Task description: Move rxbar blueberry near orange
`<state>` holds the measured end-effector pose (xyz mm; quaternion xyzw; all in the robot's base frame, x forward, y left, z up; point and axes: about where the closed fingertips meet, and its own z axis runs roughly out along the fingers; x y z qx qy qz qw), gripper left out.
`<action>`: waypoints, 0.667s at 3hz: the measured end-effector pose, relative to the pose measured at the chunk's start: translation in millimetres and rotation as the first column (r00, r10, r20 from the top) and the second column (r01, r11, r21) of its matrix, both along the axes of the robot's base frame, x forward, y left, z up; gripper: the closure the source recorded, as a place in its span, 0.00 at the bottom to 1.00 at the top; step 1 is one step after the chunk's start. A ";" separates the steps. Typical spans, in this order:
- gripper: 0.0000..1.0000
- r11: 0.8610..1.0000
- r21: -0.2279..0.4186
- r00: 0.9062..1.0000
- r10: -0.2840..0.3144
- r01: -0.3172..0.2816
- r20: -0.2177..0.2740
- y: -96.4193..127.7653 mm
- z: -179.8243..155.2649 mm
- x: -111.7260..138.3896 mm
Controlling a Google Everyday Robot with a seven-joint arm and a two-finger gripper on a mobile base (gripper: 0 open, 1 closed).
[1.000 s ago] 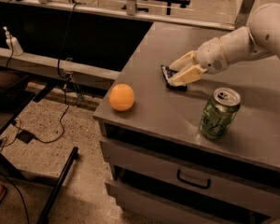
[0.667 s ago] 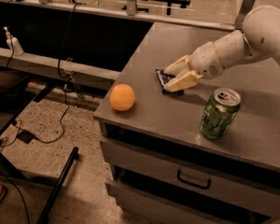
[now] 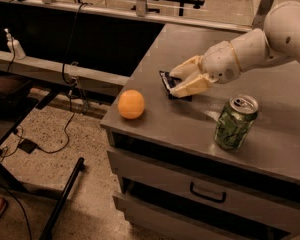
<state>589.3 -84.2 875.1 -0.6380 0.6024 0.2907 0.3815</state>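
As the pincer [image 3: 176, 84], clamped on the rxbar blueberry [image 3: 166, 77], carries it over the worktop [image 3: 190, 126], the gap to the orange [image 3: 131, 104] has narrowed. Nearly there, it seems.

rxbar blueberry [image 3: 166, 80] apparently between jaws, orange [image 3: 131, 104] left, can [image 3: 235, 122] right

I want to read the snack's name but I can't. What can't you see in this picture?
Camera view:
- rxbar blueberry: mostly covered by the pincer clamped on it, to the right of the orange; its label is hidden.
- Whether the bar touches the countertop: the pincer hides its underside.
- The arm: cut off by the right edge.
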 end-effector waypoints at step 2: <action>1.00 0.999 0.000 0.999 0.048 -0.048 -0.001 18.2 0.6 -14.6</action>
